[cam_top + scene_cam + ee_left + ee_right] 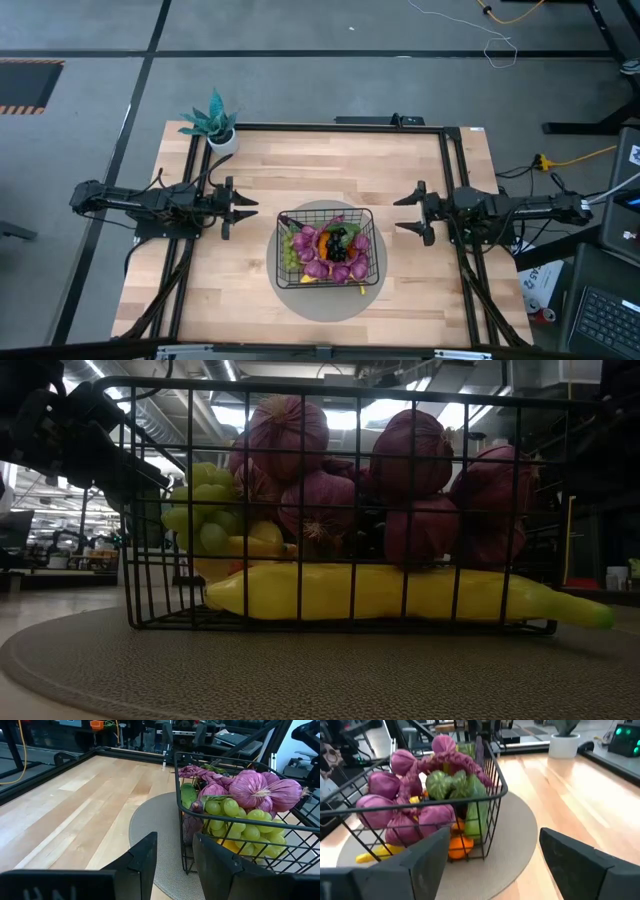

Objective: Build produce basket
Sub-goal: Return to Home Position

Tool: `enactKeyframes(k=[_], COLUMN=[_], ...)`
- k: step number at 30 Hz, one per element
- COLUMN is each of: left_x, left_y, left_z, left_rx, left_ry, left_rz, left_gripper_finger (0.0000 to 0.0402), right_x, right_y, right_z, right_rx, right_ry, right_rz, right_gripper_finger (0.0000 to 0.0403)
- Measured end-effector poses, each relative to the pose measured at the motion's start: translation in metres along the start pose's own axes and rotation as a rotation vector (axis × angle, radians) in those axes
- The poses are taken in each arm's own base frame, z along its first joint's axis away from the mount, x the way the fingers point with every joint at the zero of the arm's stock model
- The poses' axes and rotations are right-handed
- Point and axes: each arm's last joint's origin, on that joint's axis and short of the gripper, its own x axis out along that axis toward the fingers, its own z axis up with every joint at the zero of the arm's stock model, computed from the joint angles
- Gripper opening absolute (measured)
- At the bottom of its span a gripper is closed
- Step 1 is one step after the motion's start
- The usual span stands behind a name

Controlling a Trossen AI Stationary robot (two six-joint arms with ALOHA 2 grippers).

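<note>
The basket (279,246) sits on a round grey mat (330,306) in the middle of the desk (230,290), nearer its front edge. That puts it midway between the two arms, so either one can reach it. It is heaped with produce (330,250). Purple garlic bulbs (288,422) ride on top of the pile, and green grapes (200,510) press against one wire side. A long yellow banana (380,592) lies flat along the bottom, its tip poking out through the mesh.

The left gripper (240,208) hangs near the desk's left edge, level with the basket and well apart from it. Its fingers are released and hold nothing. The right gripper (402,214) mirrors it near the right edge, also spread and empty. Both point inward at the basket but touch neither it nor the mat, with the left arm at rest and the right one moving.

A potted plant (212,124) stands at the far left corner, out of the arms' way. Judging by the full heap and the empty grippers, the filling looks finished.
</note>
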Motion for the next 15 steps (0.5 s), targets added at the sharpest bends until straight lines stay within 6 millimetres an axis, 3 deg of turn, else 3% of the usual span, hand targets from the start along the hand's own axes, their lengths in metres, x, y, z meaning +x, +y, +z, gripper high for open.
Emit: enactKeyframes(k=[9,15], left_x=[0.0,0.0], left_y=[0.0,0.0], left_z=[0.0,0.0], left_rx=[0.0,0.0], left_ry=[0.0,0.0], left_rz=[0.0,0.0], left_gripper_finger=[0.0121,0.0121], right_x=[0.0003,0.0002], right_y=[0.0002,-0.0011], right_z=[-0.0003,0.0003], right_rx=[0.054,-0.022], right_ry=[0.005,-0.004], right_rz=[0.007,-0.037], right_gripper_finger=[0.031,0.031])
